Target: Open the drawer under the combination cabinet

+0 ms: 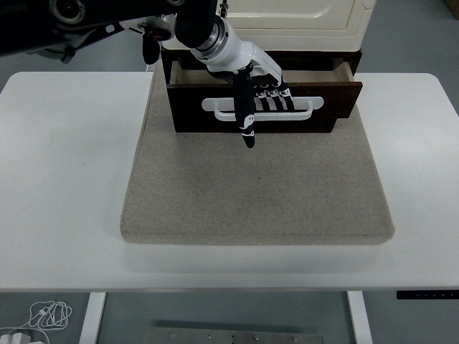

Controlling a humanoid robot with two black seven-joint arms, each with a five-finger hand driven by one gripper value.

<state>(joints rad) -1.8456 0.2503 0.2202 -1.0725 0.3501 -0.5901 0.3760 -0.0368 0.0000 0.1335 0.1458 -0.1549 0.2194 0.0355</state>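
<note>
A cream cabinet (294,18) stands at the back of the table on a grey mat (257,186). Under it a dark brown drawer (337,93) is pulled partly out, its inside showing along the top edge. The drawer front carries a white handle (305,107). My left hand (258,93), white with black fingers, reaches in from the upper left. Its fingers (276,99) are hooked through the white handle, and the thumb (246,118) points down over the drawer front. The right arm is out of view.
The mat lies on a white table (64,179) and covers its middle. A coiled white cable (46,314) lies on the floor at the lower left.
</note>
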